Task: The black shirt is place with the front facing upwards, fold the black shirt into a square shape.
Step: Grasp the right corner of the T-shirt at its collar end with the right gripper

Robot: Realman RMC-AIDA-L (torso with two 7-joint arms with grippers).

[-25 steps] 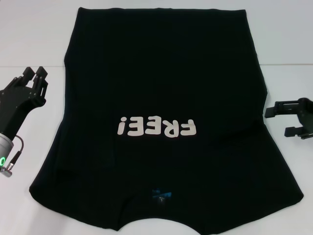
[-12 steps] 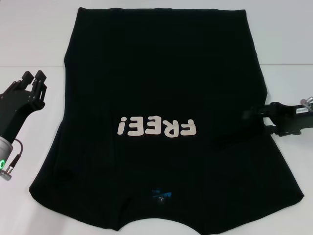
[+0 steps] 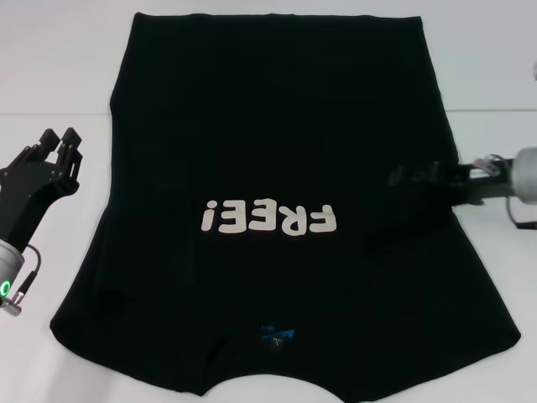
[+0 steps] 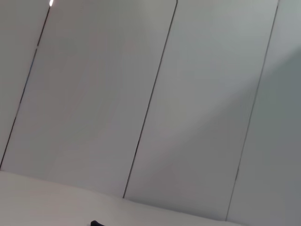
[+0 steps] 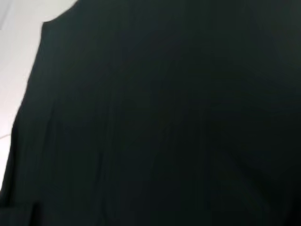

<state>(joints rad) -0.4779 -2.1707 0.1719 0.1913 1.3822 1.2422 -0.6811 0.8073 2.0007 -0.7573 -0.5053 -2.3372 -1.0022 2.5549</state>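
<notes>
White and smooth, the flat tabletop carries one large black short-sleeved cloth T-shirt, spread flat with its front up, its hem far from the robot and its collar near. One white block "FREE!" print and one small blue neck label mark it. Two black jointed grippers show: the left gripper sits off the shirt's left edge, jaws narrow; the right gripper reaches over the shirt's right side, its jaws wide open.
</notes>
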